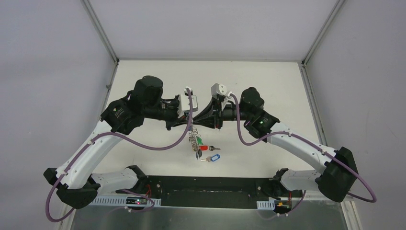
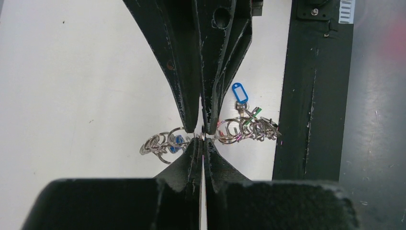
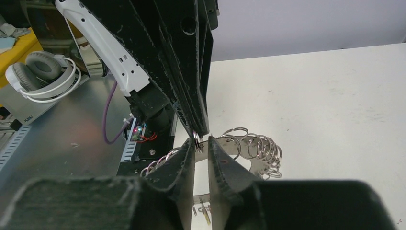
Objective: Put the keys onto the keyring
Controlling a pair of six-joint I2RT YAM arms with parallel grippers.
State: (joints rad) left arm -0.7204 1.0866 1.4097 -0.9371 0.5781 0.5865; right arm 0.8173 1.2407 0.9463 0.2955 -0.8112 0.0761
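— Top camera?
— Fixed, high behind the arm bases [image 1: 136, 178], looking down over the whole worktop [image 1: 143, 81].
— Left wrist?
— Very close, facing straight down past its own fingers [image 2: 182, 165].
— Right wrist?
— Equally close, but nearly level, looking across the worktop toward the left arm [image 3: 103, 45].
— Overlap?
— All three show the keyring [image 1: 193, 139] where the fingers meet. Both wrist views also take in the worktop beneath.

The large flat grey metal keyring [image 2: 230, 130] gleamed, its thin wire loops bright and polished. A blue oblong plastic tag [image 2: 239, 92] looked smooth and glossy. The black plastic claw fingers [image 2: 182, 86] were matt, scuffed and flecked with pale nicks along the edges. The white table [image 2: 72, 72] was matt, faintly marked. A grey metal sheet [image 3: 62, 139] beside it had a dull brushed sheen.
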